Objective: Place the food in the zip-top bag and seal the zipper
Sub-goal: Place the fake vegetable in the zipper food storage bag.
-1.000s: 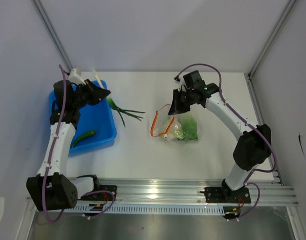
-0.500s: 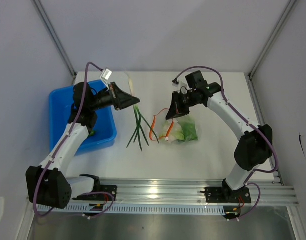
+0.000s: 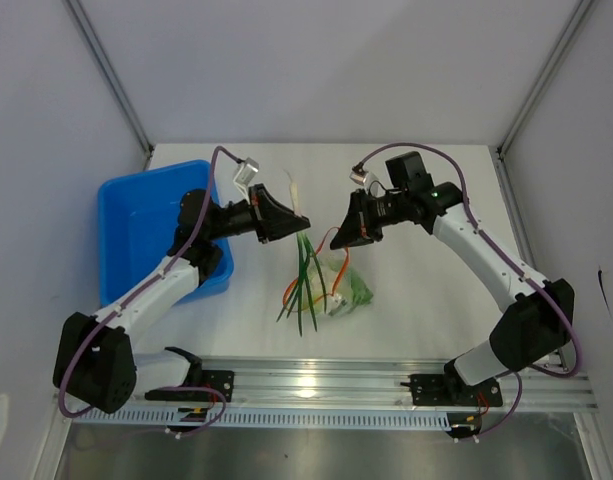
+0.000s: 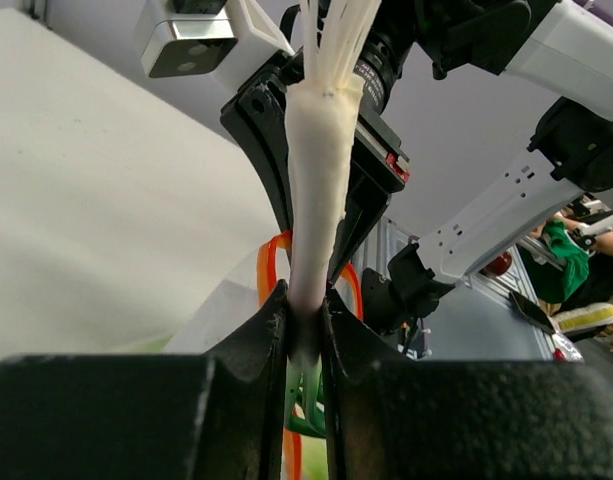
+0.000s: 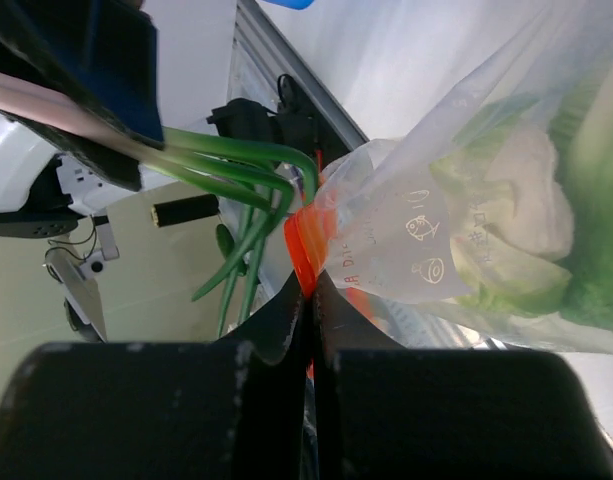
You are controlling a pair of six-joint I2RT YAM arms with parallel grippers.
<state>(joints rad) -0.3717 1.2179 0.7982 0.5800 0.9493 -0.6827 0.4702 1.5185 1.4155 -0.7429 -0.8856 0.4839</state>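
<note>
Now, nearest to you in the top view, the green leaves of the scallion (image 3: 304, 290) hang down in the lower middle of the frame, just beside the bag (image 3: 354, 288). A second ago they were far to the left, next to the bin. The bag has also shifted a little toward the lower left. Its bottom seems to rest on the table (image 3: 436, 300), with pale and green leafy pieces already inside.

A bit farther, your left gripper (image 3: 289, 222) has swung from the upper left to the middle. Its jaws are nearly closed and pinch the white part of the scallion. Facing it, your right gripper (image 3: 350, 232) is fully closed on the zipper (image 5: 304, 245) and holds the mouth of the bag up. It has moved higher than before.

So the carrying step looks finished and the insertion is next. In the right wrist view the leaves pass close by the orange strip, but I cannot tell if the tips are inside the mouth.

Farthest, at the left, is the bin (image 3: 136, 210). Your left arm covers part of it, so I cannot tell if more food remains there.
</note>
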